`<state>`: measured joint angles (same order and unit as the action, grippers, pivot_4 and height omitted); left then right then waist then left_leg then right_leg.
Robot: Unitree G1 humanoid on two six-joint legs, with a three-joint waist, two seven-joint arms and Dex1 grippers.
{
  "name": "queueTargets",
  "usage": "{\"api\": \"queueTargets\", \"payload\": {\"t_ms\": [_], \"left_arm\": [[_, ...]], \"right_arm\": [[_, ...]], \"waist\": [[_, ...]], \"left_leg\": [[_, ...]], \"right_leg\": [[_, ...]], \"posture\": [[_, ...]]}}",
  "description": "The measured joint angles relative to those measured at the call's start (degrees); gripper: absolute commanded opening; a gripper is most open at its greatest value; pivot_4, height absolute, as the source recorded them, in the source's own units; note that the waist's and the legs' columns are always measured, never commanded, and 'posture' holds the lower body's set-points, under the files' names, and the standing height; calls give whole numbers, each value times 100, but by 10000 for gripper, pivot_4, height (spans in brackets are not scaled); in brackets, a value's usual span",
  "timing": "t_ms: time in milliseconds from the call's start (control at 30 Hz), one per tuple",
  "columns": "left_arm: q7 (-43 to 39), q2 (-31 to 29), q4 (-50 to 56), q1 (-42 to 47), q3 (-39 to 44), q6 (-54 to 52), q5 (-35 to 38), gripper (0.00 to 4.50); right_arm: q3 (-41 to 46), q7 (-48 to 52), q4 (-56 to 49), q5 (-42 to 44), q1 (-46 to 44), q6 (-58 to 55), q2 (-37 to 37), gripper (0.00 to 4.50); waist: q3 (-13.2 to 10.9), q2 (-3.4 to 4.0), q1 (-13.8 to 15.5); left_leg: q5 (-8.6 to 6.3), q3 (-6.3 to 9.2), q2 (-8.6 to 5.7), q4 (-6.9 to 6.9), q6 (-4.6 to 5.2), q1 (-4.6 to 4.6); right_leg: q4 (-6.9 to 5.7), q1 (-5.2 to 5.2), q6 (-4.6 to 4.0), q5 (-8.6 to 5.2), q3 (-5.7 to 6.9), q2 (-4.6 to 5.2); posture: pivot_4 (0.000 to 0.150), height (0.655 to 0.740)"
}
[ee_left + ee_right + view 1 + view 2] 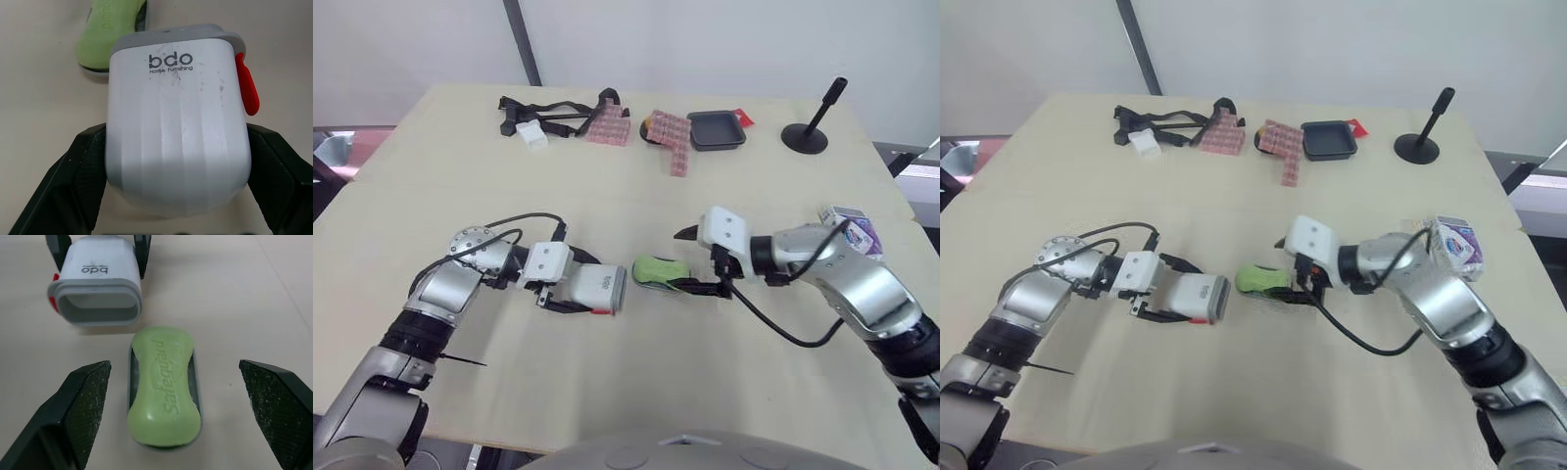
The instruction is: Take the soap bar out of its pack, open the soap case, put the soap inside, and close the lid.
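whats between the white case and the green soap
Nothing: just a short bare strip of table separates the white case from the green soap, as the right wrist view shows.

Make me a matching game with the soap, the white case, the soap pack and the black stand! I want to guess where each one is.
Things:
1. soap
2. case
3. pack
4. stand

Places:
A. at the far right corner of the table
B. lying on a grey tray
C. held in the left gripper
D. at the table's right edge, nearer the robot

Pairs: 1-B, 2-C, 3-D, 4-A
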<state>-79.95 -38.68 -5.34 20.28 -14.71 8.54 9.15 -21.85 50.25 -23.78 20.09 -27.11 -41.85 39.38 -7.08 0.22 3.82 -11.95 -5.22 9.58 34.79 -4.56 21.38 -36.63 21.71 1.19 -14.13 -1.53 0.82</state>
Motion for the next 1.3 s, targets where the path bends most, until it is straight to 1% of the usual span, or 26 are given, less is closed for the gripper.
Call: {"api": "queueTargets", "payload": {"t_ms": [233, 367, 667, 833, 1300], "left_arm": [[193, -25, 390, -218, 10, -310, 13, 34529], [215, -24, 423, -217, 9, -336, 16, 34529], [197, -22, 406, -196, -6, -317, 2, 34529], [196, -18, 390, -107, -10, -317, -6, 34529], [207, 1, 394, -99, -22, -323, -8, 34529]], "right_arm": [[-425, -330, 44, -198, -342, -830, -440, 45000], [-517, -495, 101, -341, -430, -1081, -562, 45000], [-733, -481, 346, -625, -501, -1031, -566, 45000], [-923, -470, 434, -647, -452, -1023, -705, 45000], [-929, -558, 542, -844, -362, -1039, -834, 45000]], "waist": [[-1, 1, 13], [-1, 1, 17], [-1, 2, 17], [-1, 2, 14], [-1, 2, 15]], "left_leg": [[3, 0, -2, 0, -6, -2], [2, -1, -3, 0, -7, -2], [2, -1, -5, -1, -9, -1], [3, -1, -5, -1, -10, -2], [3, -1, -5, -1, -10, -2]], "right_leg": [[0, 0, 0, 0, 0, -3], [1, 0, 0, 0, 0, -2], [-2, 0, 0, 0, 1, -4], [-3, 0, 0, 0, 1, -4], [-4, 0, 0, 0, 2, -4]], "posture": [[1500, 7400], [1500, 7400], [1500, 7400], [1500, 7400], [1500, 7400]]}}
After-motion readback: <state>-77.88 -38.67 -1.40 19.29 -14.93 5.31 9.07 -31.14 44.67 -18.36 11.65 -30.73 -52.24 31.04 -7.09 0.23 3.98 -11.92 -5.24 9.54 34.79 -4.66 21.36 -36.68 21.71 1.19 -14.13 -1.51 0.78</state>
